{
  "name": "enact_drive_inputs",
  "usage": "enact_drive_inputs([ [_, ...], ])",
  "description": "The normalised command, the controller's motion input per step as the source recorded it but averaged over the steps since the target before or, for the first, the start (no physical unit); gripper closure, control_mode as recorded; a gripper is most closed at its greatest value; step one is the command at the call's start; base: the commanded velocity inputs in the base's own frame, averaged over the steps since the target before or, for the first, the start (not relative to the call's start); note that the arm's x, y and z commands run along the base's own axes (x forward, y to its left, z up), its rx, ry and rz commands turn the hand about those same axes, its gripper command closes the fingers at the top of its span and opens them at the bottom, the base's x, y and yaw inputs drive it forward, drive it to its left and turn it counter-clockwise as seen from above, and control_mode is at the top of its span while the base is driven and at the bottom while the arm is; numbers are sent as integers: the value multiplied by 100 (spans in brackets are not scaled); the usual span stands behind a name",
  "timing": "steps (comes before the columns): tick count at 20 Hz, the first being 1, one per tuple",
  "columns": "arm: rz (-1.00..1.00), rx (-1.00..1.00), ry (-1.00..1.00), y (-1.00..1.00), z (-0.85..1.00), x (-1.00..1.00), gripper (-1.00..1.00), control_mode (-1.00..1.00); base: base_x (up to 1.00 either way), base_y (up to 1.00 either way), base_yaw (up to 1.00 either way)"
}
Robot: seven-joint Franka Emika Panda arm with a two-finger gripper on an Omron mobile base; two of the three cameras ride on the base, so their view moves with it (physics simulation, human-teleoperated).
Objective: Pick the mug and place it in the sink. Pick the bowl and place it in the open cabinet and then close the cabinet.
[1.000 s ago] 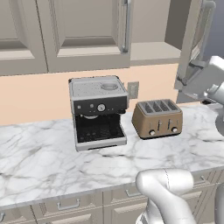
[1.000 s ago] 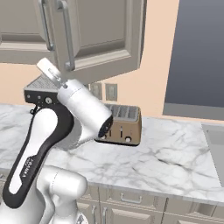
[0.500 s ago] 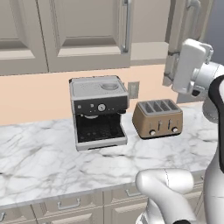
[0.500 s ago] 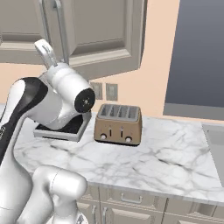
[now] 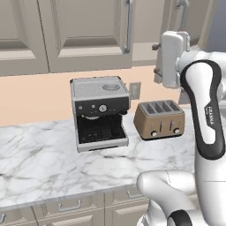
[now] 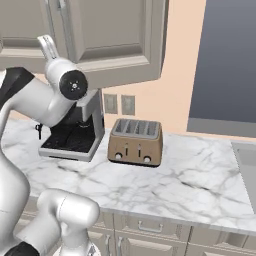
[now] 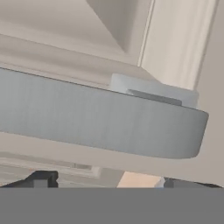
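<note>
End effector [image 7: 105, 183] spread wide, its fingertips in line with the cabinet's silver bar handle [image 7: 100, 122] just ahead.

Coffee machine [image 5: 99, 112] beside toaster [image 5: 159, 119] (marble counter [image 5: 39, 163]).

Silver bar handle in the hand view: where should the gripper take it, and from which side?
Take the silver bar handle mid-shaft, coming at the front of the taupe cabinet door. It stands off the panel but runs in line with the fingertips of the open gripper, so likely roll the hand first.
</note>
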Motion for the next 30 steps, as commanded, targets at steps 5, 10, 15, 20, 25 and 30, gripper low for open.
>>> enact_drive_inputs([
  [5, -19, -1, 0, -35, -67, 100, -100, -100, 0, 0, 0],
  [10, -19, 0, 0, -57, -69, 100, -100, -100, 0, 0, 0],
  [15, -19, -5, -2, -46, -24, 100, -100, -100, 0, 0, 0],
  [20, -17, -11, -6, -49, -2, 100, -100, -100, 0, 0, 0],
  [25, -15, -3, -1, -91, 0, 100, -100, -100, 0, 0, 0],
  [30, -18, 0, 0, -100, -9, 100, -100, -100, 0, 0, 0],
])
